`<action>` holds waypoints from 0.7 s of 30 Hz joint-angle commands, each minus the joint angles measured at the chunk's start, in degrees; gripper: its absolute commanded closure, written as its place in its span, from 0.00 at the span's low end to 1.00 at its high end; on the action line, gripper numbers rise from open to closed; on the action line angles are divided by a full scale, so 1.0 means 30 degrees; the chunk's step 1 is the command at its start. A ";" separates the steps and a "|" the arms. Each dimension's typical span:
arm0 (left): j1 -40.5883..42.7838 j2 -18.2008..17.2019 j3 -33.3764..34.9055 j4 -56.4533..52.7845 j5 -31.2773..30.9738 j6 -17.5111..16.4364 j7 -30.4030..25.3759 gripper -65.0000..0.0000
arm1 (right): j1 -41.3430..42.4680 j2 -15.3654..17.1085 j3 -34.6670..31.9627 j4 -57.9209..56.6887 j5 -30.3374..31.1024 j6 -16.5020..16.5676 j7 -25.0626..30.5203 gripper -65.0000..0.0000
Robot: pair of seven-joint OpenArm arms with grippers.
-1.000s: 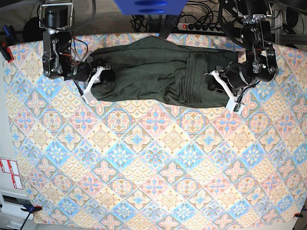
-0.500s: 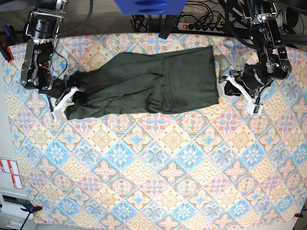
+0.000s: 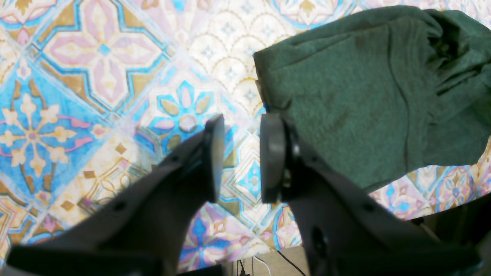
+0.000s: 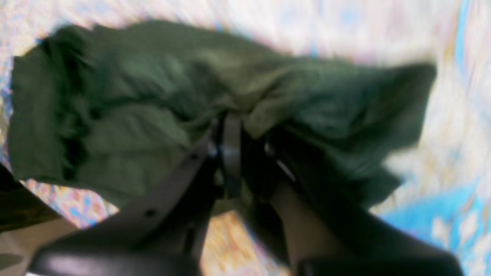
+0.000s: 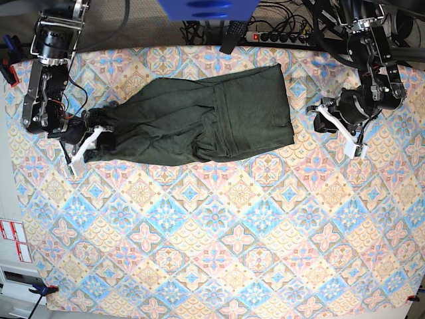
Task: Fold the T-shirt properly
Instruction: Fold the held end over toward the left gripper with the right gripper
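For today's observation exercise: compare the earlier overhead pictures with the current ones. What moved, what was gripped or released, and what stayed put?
The right gripper, shut on the T-shirt, has dragged it toward its own side. The left gripper let the shirt go and now sits apart from it, jaws parted. The patterned tablecloth stayed put.

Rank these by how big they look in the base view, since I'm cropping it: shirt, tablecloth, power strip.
1. tablecloth, spans almost the whole frame.
2. shirt, a long dark band across the upper part.
3. power strip, a small strip at the left edge, below the middle.
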 commanded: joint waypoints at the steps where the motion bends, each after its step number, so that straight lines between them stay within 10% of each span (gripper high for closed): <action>1: -0.0140 -0.0211 -0.0066 0.0368 -0.0189 -0.0080 -0.0249 0.78 | -0.0257 -0.0008 -0.0284 0.0799 0.0315 0.0299 0.0071 0.95; 21: 0.0388 -0.0534 -0.0681 0.0368 -0.0101 -0.0080 -0.0249 0.78 | 0.0593 -0.2558 -0.8166 0.5664 0.0227 0.0387 0.0218 0.94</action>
